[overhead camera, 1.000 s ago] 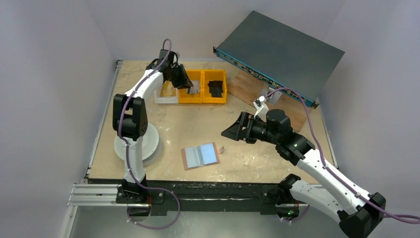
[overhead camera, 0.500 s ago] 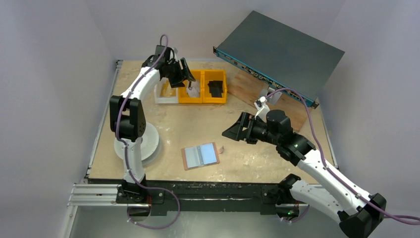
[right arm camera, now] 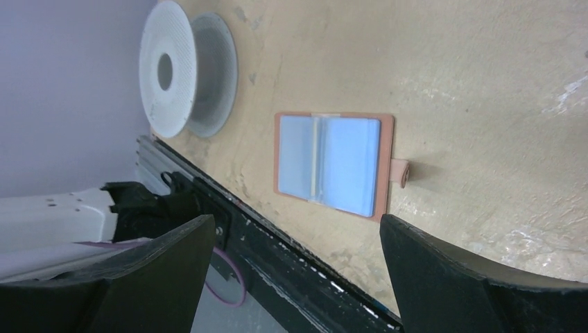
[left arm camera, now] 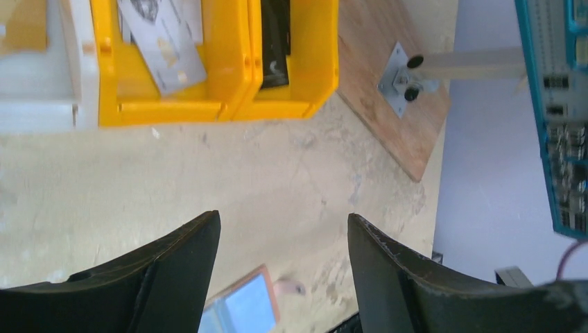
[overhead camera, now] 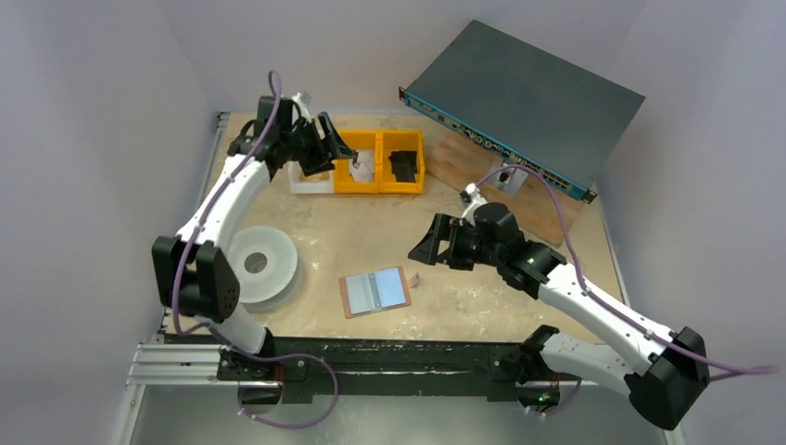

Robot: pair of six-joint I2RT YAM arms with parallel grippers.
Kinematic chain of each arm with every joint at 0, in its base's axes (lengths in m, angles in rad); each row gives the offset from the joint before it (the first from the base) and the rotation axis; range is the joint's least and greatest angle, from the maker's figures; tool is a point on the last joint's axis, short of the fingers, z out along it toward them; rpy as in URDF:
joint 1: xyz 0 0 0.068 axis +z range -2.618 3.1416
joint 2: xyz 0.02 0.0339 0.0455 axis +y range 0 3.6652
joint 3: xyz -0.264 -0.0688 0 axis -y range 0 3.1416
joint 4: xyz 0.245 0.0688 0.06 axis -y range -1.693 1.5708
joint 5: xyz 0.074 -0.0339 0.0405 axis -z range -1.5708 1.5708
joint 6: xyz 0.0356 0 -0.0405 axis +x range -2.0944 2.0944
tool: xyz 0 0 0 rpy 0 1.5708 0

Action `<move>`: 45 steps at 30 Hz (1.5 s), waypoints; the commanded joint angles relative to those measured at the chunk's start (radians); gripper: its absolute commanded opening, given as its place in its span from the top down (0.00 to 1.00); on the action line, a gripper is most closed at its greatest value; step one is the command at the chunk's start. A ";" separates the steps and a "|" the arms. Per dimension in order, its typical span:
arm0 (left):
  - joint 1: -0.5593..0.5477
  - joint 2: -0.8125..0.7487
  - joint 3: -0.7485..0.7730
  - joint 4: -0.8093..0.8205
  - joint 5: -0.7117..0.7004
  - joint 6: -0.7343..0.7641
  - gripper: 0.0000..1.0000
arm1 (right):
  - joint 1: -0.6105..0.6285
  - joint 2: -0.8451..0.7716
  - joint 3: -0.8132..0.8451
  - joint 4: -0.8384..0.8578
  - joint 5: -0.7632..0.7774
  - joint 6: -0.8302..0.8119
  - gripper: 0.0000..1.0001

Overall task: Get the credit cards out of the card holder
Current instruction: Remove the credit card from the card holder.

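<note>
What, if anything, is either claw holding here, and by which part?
Nothing is held. The left claw is open and empty near the yellow bins; the right claw is open, apart from the card holder.

We are finding no word, brand or number that we can read anywhere. We are seeing dark printed marks on the silver card (left arm camera: 163, 45) in the left yellow bin (left arm camera: 170, 111), too blurred to read.

Softly and evenly lit from overhead, with only faint, short shadows beside the card holder (overhead camera: 375, 291). Washed pale by sheen across the card holder's blue inner faces, and slightly soft throughout the top view. Blurred beyond the near black fingers (right arm camera: 139, 277) in the left wrist view, sharper in the right.
</note>
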 commanded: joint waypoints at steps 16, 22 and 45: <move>-0.062 -0.825 -0.807 -0.188 -0.250 -0.023 0.32 | 0.456 0.579 0.309 0.039 0.394 0.003 0.19; -0.061 -0.919 -0.915 -0.187 -0.222 -0.050 0.32 | 0.479 0.705 0.390 0.025 0.417 -0.001 0.27; -0.045 -0.911 -0.896 -0.249 -0.199 -0.055 0.30 | 0.505 0.984 0.562 -0.108 0.464 -0.006 0.38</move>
